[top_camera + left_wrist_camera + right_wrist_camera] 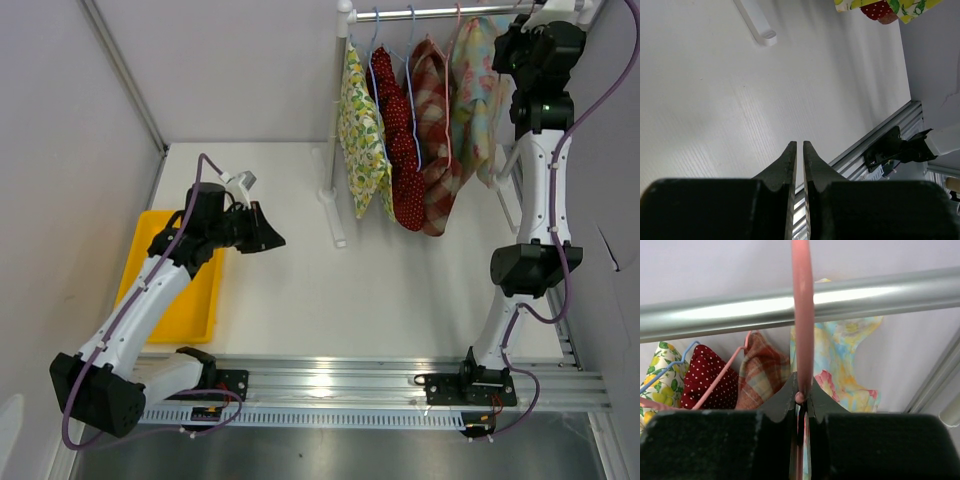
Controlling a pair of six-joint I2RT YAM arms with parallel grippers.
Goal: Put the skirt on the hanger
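Right pincer (800,390): clamped narrow on the wire of the pink hanger (802,315), high up at the rail (715,315).
Skirt: the pastel floral skirt (850,355) hangs under that hanger at the right end of the row, just beside the plaid skirt (762,372).
Hook and rail: the pink wire runs up across the front of the bar. The curve of the hook is out of the wrist view, so it probably sits over the rail, but I cannot confirm it.
Step in hand: seating the hanger on the rail and letting go.
Doing it well: ease down until the bar, not the pincer, carries the weight. Open slowly and only slightly, then draw back straight along the line of the fingers so they do not drag the hook off.
Watch for: the neighbouring hangers sit close on the left, so any sideways swing could tangle the wires.
Left pincer (799,150): almost shut with nothing between its fingers, hovering over the bare table (740,100) near the yellow tray (190,290). It is best left parked there.
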